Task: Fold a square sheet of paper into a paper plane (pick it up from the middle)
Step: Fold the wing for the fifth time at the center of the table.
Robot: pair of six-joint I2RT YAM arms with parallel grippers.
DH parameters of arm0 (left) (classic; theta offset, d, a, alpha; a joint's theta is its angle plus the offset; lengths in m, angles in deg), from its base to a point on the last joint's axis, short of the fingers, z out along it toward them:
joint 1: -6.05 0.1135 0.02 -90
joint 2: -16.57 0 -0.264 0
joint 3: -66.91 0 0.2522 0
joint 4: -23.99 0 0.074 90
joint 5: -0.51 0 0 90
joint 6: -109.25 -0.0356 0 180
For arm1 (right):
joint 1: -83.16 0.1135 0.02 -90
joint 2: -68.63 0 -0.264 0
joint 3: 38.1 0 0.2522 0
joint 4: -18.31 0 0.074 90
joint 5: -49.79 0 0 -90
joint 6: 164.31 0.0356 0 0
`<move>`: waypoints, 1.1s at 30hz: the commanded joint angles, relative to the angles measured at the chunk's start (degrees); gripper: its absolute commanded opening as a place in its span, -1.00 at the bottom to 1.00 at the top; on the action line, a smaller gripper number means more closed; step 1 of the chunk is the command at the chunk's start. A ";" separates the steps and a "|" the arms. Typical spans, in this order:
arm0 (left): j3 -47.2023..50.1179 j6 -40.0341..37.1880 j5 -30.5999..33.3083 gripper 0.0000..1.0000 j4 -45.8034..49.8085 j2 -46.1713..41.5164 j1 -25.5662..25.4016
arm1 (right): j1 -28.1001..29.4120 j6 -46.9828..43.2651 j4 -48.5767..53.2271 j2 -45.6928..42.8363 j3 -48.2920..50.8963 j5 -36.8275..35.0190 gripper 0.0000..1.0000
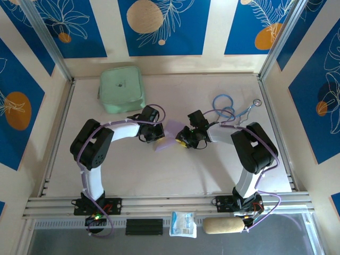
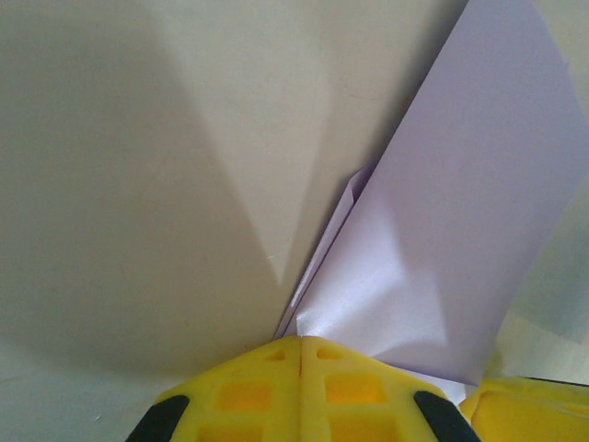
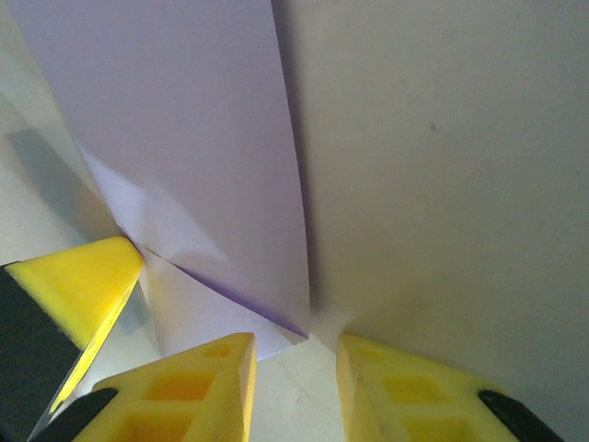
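Observation:
The pale lilac sheet of paper [image 1: 171, 135] lies mid-table between my two grippers, folded over on itself with a diagonal crease [image 3: 221, 290]. My left gripper [image 1: 157, 137] is at its left edge. Its yellow fingertips [image 2: 300, 343] are pressed together, with the paper [image 2: 460, 212] coming straight out from between them, so it is shut on the sheet. My right gripper [image 1: 183, 142] is at the paper's right side. Its fingers [image 3: 294, 368] stand apart. The paper's folded corner [image 3: 276, 336] lies between the right gripper's fingertips.
A mint-green pouch [image 1: 121, 88] sits at the back left. A blue cable loop [image 1: 223, 102] and a small metal ring [image 1: 257, 102] lie at the back right. Metal rails [image 1: 159, 202] border the near edge, with a packet [image 1: 183, 224] and a beige roll [image 1: 224, 225] below them.

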 commanded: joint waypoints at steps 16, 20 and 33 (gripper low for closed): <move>2.61 0.56 1.73 -1.00 2.58 -0.03 0.01 | -0.34 1.78 -14.77 -0.58 4.56 3.59 -0.53; 2.58 0.41 1.57 -0.99 2.43 -0.18 0.23 | -0.62 1.69 -17.01 -0.79 5.43 4.50 -0.55; 2.05 -1.21 1.98 -0.83 3.41 -4.05 0.77 | -1.59 1.73 -17.83 -0.57 5.41 5.12 -0.86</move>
